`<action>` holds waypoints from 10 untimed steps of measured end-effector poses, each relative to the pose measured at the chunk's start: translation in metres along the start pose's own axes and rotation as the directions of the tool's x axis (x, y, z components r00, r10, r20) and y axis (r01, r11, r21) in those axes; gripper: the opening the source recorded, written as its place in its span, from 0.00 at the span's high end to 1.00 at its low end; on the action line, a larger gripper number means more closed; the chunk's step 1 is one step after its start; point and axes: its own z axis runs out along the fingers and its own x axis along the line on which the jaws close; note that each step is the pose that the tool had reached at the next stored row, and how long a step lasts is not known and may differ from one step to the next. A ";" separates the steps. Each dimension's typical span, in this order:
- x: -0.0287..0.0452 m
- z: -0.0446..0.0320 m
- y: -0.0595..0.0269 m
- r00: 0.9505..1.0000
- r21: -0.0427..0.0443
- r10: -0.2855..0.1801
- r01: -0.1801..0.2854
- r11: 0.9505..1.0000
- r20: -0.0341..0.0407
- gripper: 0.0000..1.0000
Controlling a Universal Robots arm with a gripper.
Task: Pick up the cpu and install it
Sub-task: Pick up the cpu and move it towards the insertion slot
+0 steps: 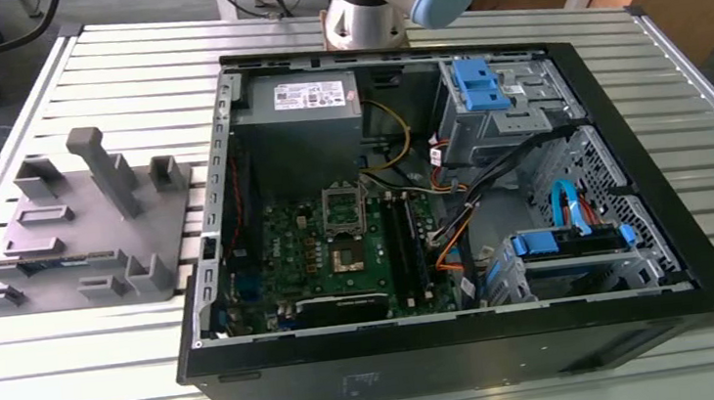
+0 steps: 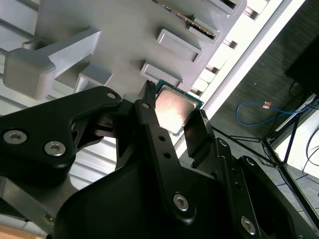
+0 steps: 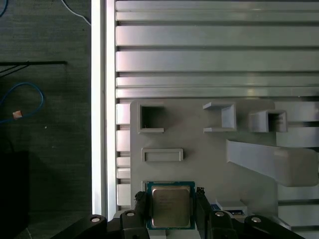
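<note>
Black gripper fingers are being seen closest in the second wrist view. They are being held closed narrowly onto the cpu, with one finger being pressed against each of two opposite edges of its green border.

In the first wrist view the fingers are being shown tight at both sides of the cpu, whose silver-grey top is being turned towards the camera. The cpu is being held at the edge of the grey tray, in line with a low rectangular frame and a square pocket moulded into it. The chip is being held clear of the tray.

The tray is being carried by the slatted metal table, near the table's edge. Beyond that edge a blue cable is lying on the dark floor.

In the exterior view the tray is being seen at the exterior view's left, just beside the open computer case. Inside the case the green motherboard is lying flat. The arm is being seen behind the case.
</note>
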 end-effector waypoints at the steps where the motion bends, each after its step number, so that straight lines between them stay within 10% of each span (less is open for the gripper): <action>1: 0.0000 -0.0001 0.0000 1.000 0.000 0.000 0.000 1.000 0.000 0.53; 10: 0.0000 -0.0020 0.0001 1.000 0.000 0.000 0.000 1.000 0.000 0.53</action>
